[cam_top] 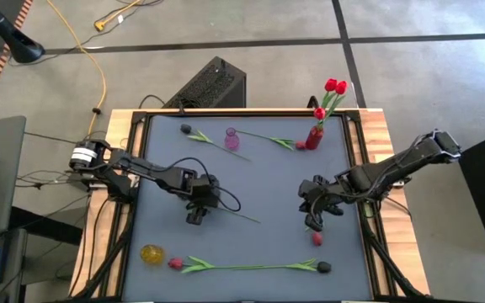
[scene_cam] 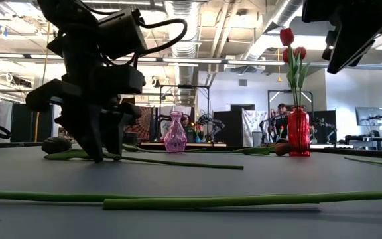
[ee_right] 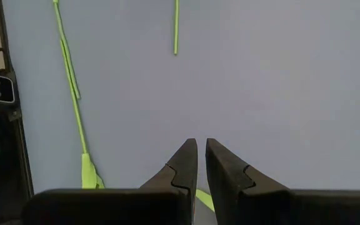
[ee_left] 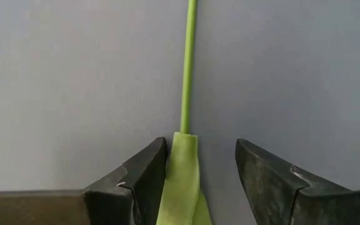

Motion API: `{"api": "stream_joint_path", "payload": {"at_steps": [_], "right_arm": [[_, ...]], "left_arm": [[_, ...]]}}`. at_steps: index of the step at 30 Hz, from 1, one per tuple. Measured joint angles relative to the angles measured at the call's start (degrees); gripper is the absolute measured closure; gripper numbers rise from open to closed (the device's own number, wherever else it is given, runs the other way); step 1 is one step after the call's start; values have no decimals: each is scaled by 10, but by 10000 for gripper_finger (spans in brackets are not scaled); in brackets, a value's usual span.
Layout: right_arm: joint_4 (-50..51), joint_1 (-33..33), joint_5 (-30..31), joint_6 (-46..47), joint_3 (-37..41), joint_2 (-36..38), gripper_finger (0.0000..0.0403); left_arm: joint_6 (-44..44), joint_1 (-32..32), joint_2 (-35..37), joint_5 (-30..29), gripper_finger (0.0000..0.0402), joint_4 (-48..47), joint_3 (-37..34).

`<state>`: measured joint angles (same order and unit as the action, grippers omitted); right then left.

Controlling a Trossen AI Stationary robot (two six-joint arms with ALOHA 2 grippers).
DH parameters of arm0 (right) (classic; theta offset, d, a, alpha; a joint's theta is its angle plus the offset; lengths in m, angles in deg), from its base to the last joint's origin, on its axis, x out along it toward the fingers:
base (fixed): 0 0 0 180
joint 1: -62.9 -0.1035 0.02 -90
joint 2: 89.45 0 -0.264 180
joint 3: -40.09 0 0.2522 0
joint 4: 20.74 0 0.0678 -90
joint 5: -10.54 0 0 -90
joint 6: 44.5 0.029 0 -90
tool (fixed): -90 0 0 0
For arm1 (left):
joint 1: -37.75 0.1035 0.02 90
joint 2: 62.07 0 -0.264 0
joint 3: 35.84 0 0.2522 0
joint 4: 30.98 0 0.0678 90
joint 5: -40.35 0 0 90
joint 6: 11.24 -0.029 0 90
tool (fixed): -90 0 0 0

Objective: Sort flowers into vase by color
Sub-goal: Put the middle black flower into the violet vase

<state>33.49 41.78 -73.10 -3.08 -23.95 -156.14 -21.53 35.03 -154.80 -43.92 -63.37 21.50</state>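
My left gripper (cam_top: 194,217) is open and low over the mat. Its fingers stand on either side of the leaf (ee_left: 181,178) of a flower whose green stem (cam_top: 241,216) lies flat on the mat; the arm hides the head in the high view. My right gripper (cam_top: 313,223) hangs shut, well above the mat (scene_cam: 340,60), with nothing in it. A pink-headed flower (cam_top: 317,238) lies below it. The red vase (cam_top: 313,137) at the far right holds red tulips (cam_top: 335,86). The pink vase (cam_top: 231,139) and the yellow vase (cam_top: 151,253) stand without flowers in them. My left gripper comes at the flower from above, slanting down, with the fingers across the stem. One finger (ee_left: 144,175) stands right against the leaf's edge (ee_left: 170,169). I cannot tell whether it touches. The flower lies on the mat.
Two flowers (cam_top: 251,267) lie end to end along the near edge, one pink-headed, one dark-headed. A dark-headed flower (cam_top: 194,133) and a red-headed one (cam_top: 276,139) lie near the far edge beside the pink vase. A black box (cam_top: 209,84) stands behind the table.
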Motion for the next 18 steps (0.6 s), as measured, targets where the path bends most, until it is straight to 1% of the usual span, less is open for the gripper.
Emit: {"api": "stream_joint_path", "payload": {"at_steps": [3, 5, 11, 15, 18], "right_arm": [[-2, 4, 0, -12, 0, -1, 341], [-3, 4, 0, -14, 0, -1, 341], [-7, 7, -1, -14, 0, -1, 341], [-7, 7, -2, -13, 0, -1, 341], [-7, 7, -2, -13, 0, -1, 341]], "left_arm": [[3, 0, 0, -3, 235, 2, -1], [4, 0, 0, -5, 255, 5, -2], [5, 0, -1, -9, 333, 7, -1], [7, 0, -3, -9, 385, -5, 15], [7, 0, -3, -7, 394, -14, 31]]}}
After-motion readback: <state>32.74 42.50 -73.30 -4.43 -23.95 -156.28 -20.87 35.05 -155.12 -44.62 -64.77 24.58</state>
